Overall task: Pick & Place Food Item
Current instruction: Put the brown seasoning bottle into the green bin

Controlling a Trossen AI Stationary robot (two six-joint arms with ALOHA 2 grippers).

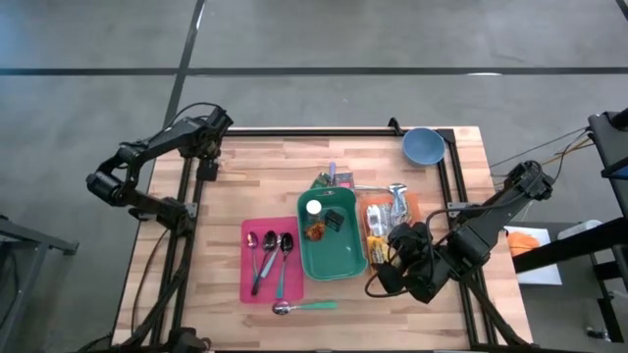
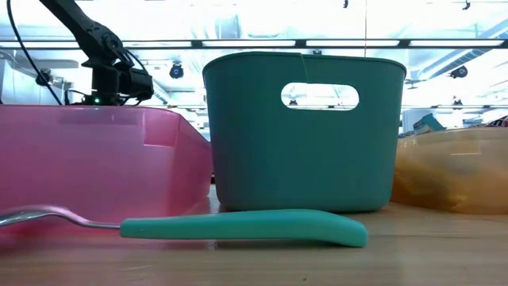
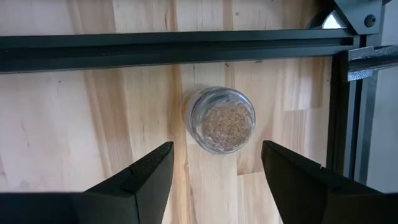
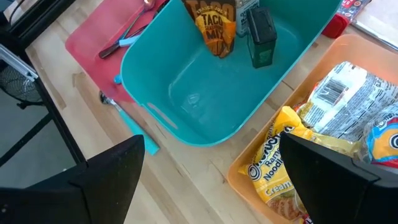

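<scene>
While left tool (image 3: 214,180) is hovering over glass jar (image 3: 221,119) at table's (image 1: 245,176) far-left corner, fingers apart, holding nothing, risk is knocking jar into frame rail. Pink tray (image 1: 257,245), teal bin (image 1: 339,260) sitting mid-table. Right tool (image 4: 211,180), spread wide, empty, is hanging above bin edge and orange tray (image 4: 249,180); yellow noodle packet (image 4: 273,168) crowding among packets, likely slipping or dragging neighbours.

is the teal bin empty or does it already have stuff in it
Not empty: the teal bin holds a taco packet and a dark box at one end.
</scene>
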